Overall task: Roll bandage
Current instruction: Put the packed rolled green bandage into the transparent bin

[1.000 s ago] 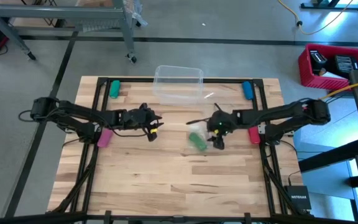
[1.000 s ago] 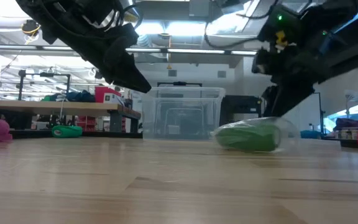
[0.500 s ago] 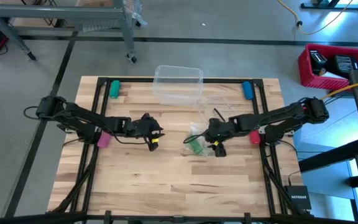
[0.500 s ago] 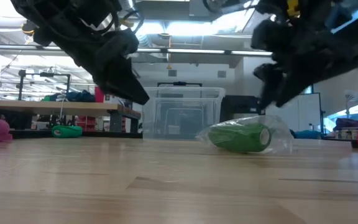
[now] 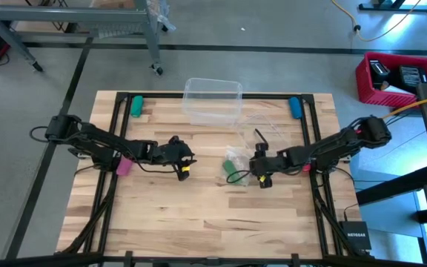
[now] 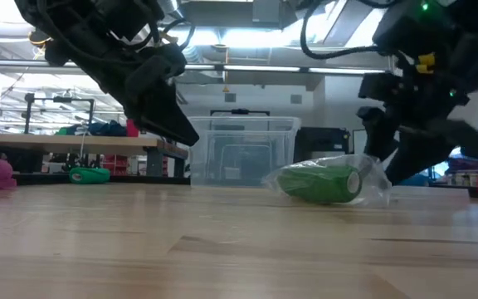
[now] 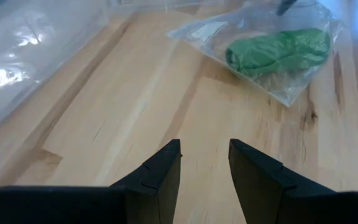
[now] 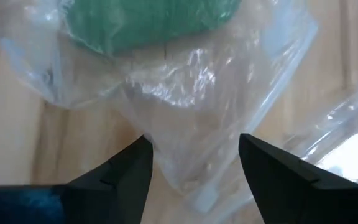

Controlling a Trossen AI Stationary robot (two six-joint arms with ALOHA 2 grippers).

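Note:
The bandage (image 7: 278, 50) is a bright green roll of soft fabric inside a small clear plastic bag (image 5: 236, 165), which lies flat on the wooden table near its middle. In the low view the roll (image 6: 320, 183) rests on its side. My right gripper (image 5: 249, 172) is open and slants down at the bag's right end; in its wrist view its fingers stand on either side of the bag's loose clear end (image 8: 191, 174). My left gripper (image 5: 190, 158) hovers open above bare wood (image 7: 205, 158), well to the left of the bag. My right gripper has one open finger on each side of the bag's loose clear end (image 8: 194, 186), coming from the table's right and slanting down. Whether the fingers touch the film I cannot tell. The bag lies on the table.
A clear plastic bin (image 5: 212, 100) stands at the table's far edge, behind the bag. Coloured cylinders sit on the black frame: green (image 5: 136, 105), blue (image 5: 295, 107), pink (image 5: 124, 165) and pink (image 5: 302, 162). Bare wood (image 5: 213, 222) stretches toward the near edge.
My right gripper has moved toward the table's near edge and a little down, rolling its wrist, and now stands at the bag's right end. The bagged roll slid slightly left and turned about early in the second, then stayed still. My left gripper dropped a little toward the near edge.

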